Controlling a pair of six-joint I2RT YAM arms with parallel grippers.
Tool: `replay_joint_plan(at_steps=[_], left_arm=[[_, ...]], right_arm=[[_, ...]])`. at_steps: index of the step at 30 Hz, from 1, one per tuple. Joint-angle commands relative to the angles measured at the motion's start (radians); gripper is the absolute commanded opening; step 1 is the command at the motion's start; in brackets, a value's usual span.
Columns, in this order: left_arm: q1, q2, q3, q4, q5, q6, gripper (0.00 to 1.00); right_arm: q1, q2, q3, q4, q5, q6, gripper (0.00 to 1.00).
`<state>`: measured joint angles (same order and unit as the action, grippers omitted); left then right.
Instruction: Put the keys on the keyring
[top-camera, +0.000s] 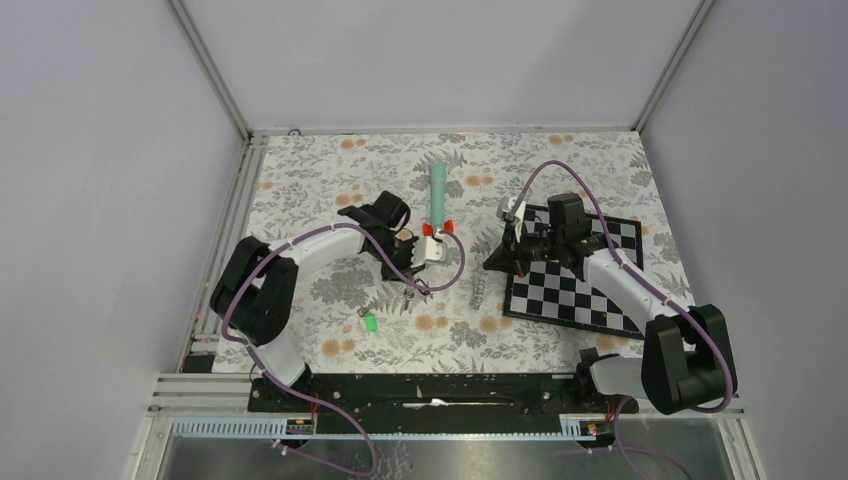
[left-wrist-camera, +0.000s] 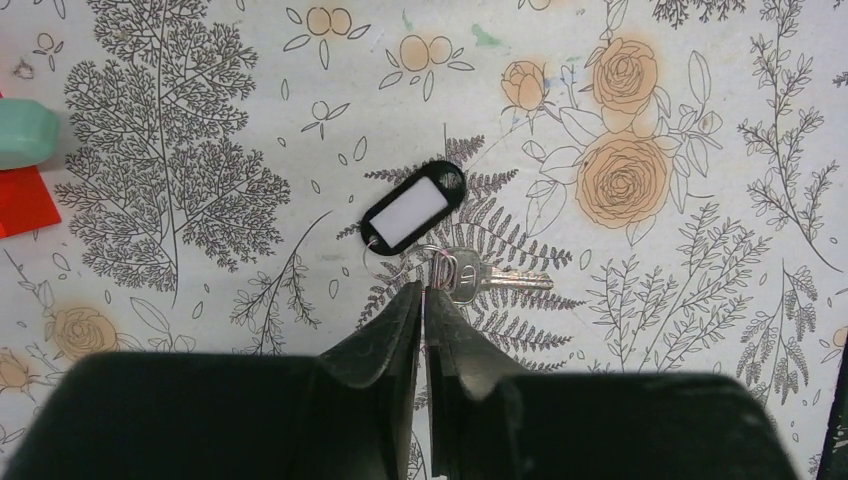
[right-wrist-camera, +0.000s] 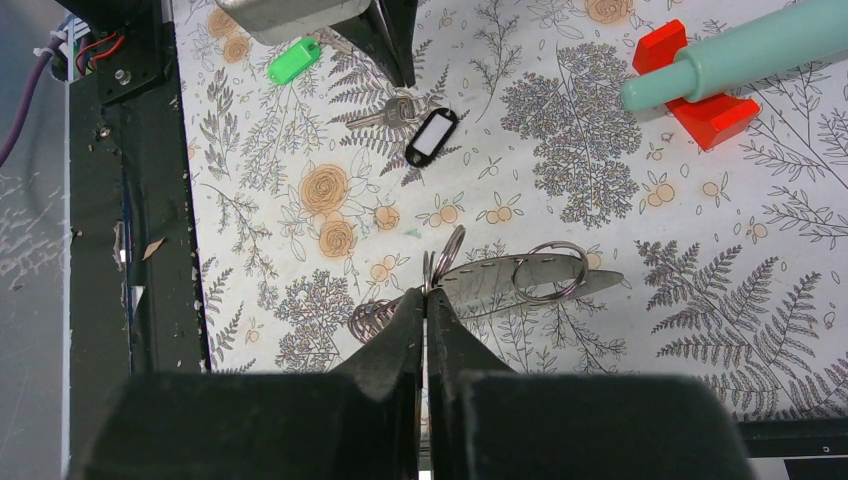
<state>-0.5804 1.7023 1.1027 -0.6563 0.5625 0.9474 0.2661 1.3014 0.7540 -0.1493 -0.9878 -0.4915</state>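
Jaws of left gripper (left-wrist-camera: 425, 295) nearly closed at head of plain key (left-wrist-camera: 487, 279) — grip unconfirmed; blade crosswise, middle of table (top-camera: 300, 170). Right gripper (right-wrist-camera: 425, 300) clenched on keyring (right-wrist-camera: 500, 283) off left edge of chessboard (top-camera: 575, 285) — green key (top-camera: 370, 322) toward near edge, left arm closer.

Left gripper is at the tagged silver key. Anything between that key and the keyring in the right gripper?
Nothing visible: only bare floral tabletop separates the silver key with its black tag from the flat grey strap keyring. The teal stick on its red base lies off to the side.
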Motion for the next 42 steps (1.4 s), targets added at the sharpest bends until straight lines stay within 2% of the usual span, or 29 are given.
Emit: replay_joint_plan(at_steps=[1, 4, 9, 13, 20, 27, 42], left_arm=[[0.009, -0.030, 0.000, 0.003, 0.041, 0.028, 0.16], [0.010, -0.024, -0.001, 0.025, 0.029, 0.010, 0.20], [0.010, -0.005, -0.004, 0.033, 0.012, 0.006, 0.40], [0.006, -0.014, -0.047, 0.067, 0.032, 0.036, 0.44], [-0.010, 0.011, -0.052, 0.131, -0.013, 0.040, 0.45], [-0.004, 0.073, 0.031, 0.078, -0.031, -0.043, 0.45], [0.063, 0.096, 0.072, 0.008, 0.127, -0.274, 0.44]], right_arm=[[-0.007, -0.014, -0.001, -0.001, -0.032, -0.013, 0.00], [-0.008, -0.011, 0.000, -0.001, -0.033, -0.012, 0.00], [-0.008, -0.008, -0.002, -0.002, -0.035, -0.012, 0.00], [-0.010, 0.000, -0.001, -0.001, -0.038, -0.013, 0.00], [-0.013, 0.000, -0.001, -0.003, -0.036, -0.013, 0.00], [-0.018, -0.006, -0.005, -0.003, -0.038, -0.015, 0.00], [-0.024, -0.003, -0.008, -0.004, -0.048, -0.021, 0.00]])
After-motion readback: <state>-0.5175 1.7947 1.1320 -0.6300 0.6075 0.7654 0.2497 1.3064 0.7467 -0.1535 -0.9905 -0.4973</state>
